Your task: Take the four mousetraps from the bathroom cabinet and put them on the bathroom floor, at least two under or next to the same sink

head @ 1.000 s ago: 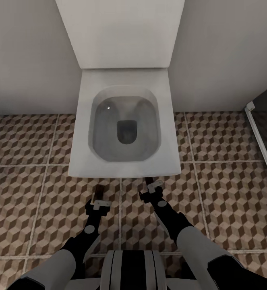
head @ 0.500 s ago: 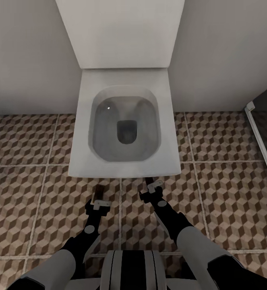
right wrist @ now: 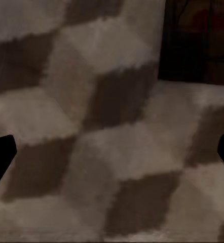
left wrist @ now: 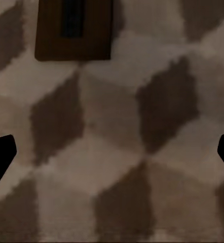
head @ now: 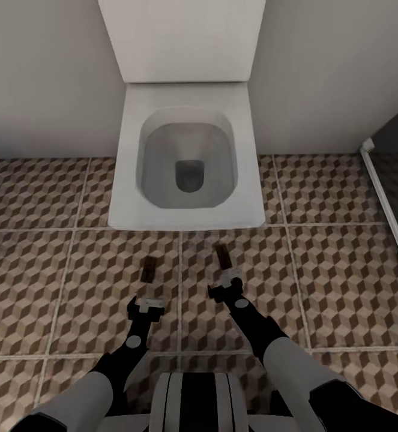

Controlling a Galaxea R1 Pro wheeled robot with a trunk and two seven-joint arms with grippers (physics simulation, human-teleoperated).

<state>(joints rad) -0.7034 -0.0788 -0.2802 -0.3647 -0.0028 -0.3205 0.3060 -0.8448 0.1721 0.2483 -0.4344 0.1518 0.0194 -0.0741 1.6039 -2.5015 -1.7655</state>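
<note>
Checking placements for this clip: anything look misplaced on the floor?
Yes. Two mousetraps lie on the bathroom floor in front of the toilet, not by a sink. Both grippers' jaws are open above them.

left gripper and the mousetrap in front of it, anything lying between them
Nothing. In the head view only bare bathroom floor separates the left gripper from the mousetrap; the left wrist view shows the same patterned tile.
</note>
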